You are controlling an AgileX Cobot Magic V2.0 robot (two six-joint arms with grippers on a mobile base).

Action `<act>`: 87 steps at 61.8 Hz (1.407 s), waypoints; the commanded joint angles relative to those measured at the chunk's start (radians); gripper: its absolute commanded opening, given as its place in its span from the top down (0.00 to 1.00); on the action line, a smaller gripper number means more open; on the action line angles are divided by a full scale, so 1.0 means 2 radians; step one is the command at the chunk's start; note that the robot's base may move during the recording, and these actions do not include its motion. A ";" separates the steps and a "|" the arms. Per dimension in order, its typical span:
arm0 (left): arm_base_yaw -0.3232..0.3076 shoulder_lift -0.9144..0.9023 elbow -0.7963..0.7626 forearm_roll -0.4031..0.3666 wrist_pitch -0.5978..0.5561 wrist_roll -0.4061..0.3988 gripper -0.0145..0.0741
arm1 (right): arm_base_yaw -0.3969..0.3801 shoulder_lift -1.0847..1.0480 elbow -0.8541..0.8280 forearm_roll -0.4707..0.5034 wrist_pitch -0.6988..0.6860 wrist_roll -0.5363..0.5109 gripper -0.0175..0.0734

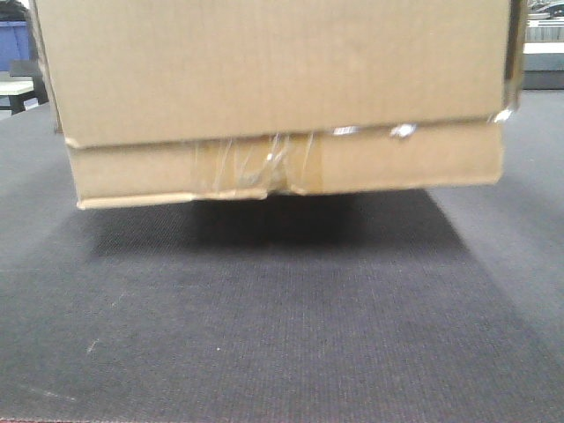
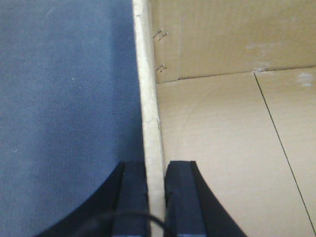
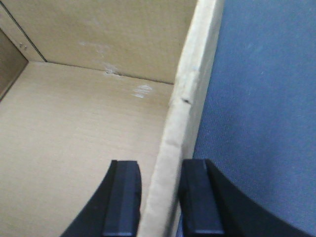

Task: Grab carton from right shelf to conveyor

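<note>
Carton [image 1: 282, 79], open-topped brown cardboard, fills the upper front view. Its bottom edge seems just clear of the dark grey tabletop [image 1: 282, 335], with a shadow beneath. Wrinkled clear tape [image 1: 264, 163] crosses its lower front flap. The left hand [image 2: 157, 170] is clamped on the carton's left wall [image 2: 148, 98], one finger inside and one outside. The right hand [image 3: 160, 168] pinches the right wall [image 3: 190, 98] likewise.

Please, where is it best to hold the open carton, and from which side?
Grip the carton by its thin upright side walls, coming from above, since its top is open: one finger inside, one outside. The left gripper and right gripper pinch the walls this way.
</note>
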 commanded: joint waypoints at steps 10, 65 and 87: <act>0.005 0.005 -0.002 0.023 -0.022 0.018 0.63 | -0.005 0.003 -0.003 -0.012 -0.024 -0.005 0.57; 0.081 -0.142 0.077 0.005 0.001 0.052 0.83 | -0.094 -0.155 0.048 -0.054 0.009 -0.005 0.88; 0.108 -0.287 0.352 -0.004 -0.188 0.052 0.82 | -0.096 -0.268 0.281 -0.076 -0.117 -0.005 0.88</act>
